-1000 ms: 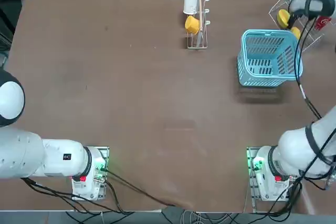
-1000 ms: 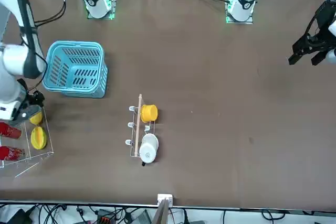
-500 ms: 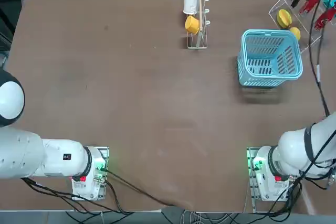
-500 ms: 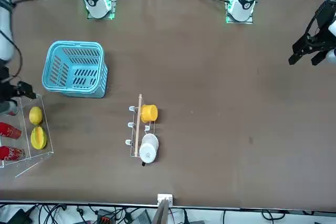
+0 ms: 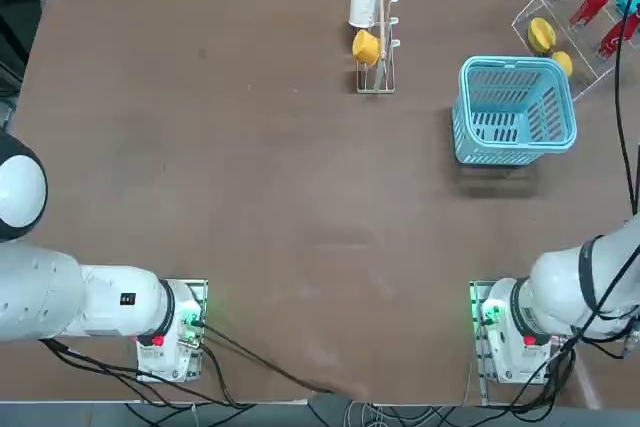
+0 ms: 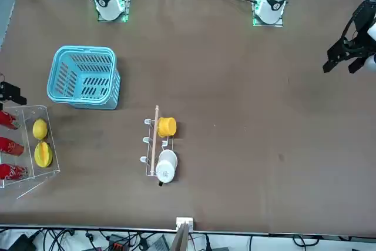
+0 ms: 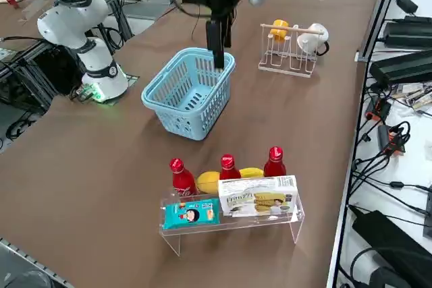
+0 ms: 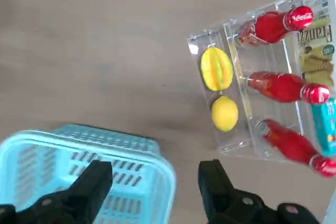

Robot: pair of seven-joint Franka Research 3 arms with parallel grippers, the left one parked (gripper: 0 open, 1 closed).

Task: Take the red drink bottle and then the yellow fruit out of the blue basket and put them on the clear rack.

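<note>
We see basket [image 5: 515, 112] empty; fruit [image 8: 224, 113] and three red bottles [image 8: 286, 86] sit on rack [image 7: 233, 224]. Our right gripper [image 8: 157, 184] wide, empty, above basket. Task looks done.

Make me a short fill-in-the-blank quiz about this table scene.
1. The number of red bottles standing on the clear rack is ____.
2. The blue basket holds ____.
3. The right gripper hangs above the basket with its fingers ____.
4. The peg stand carries a white cup and a ____ cup.

Missing words: three; nothing; open; yellow
</note>
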